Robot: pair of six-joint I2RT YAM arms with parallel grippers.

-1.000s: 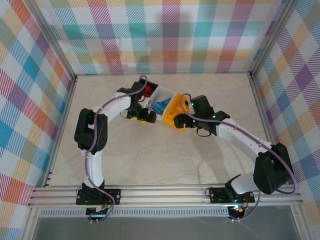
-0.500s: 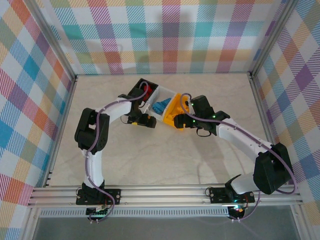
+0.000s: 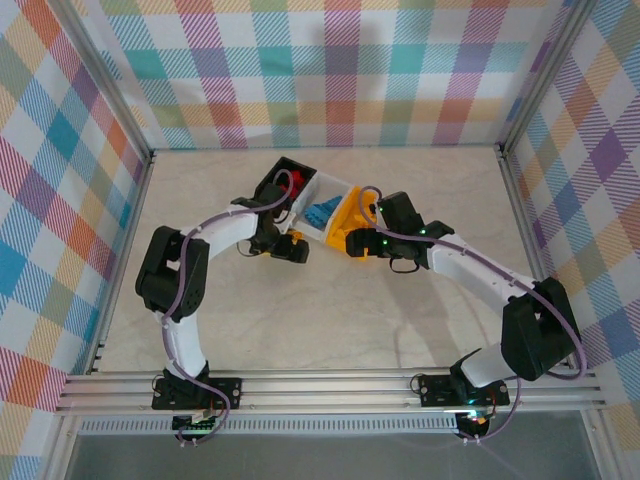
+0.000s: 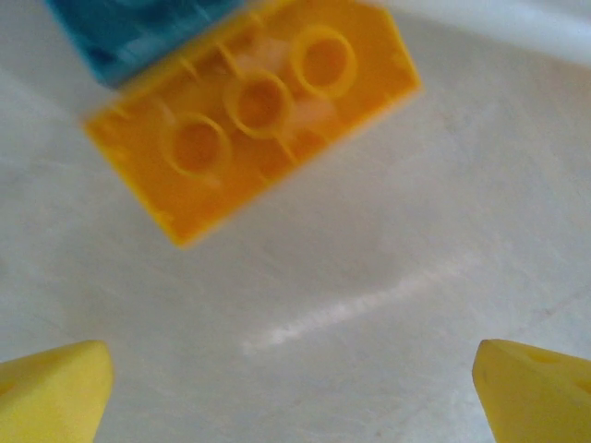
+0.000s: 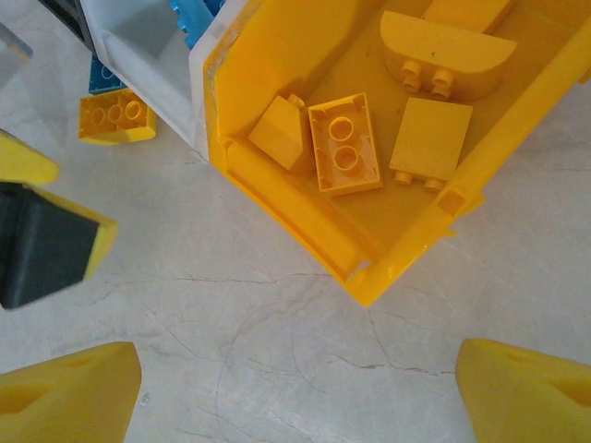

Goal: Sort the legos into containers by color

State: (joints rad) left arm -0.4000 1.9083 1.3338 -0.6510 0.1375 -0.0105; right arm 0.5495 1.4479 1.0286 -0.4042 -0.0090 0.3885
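Loose orange lego [image 4: 254, 115] at 12 o'clock from left gripper [image 4: 295, 392]: likely light, rigid, slick; pinch its long sides. Jaws wide, empty; right gripper [image 5: 295, 397] same.

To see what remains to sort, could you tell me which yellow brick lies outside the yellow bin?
The upturned yellow brick on the table beside the white bin, by a blue brick; the other yellow bricks lie inside the yellow bin.

Left gripper [image 3: 293, 243] shifted nearward (elbow swung left, lower).
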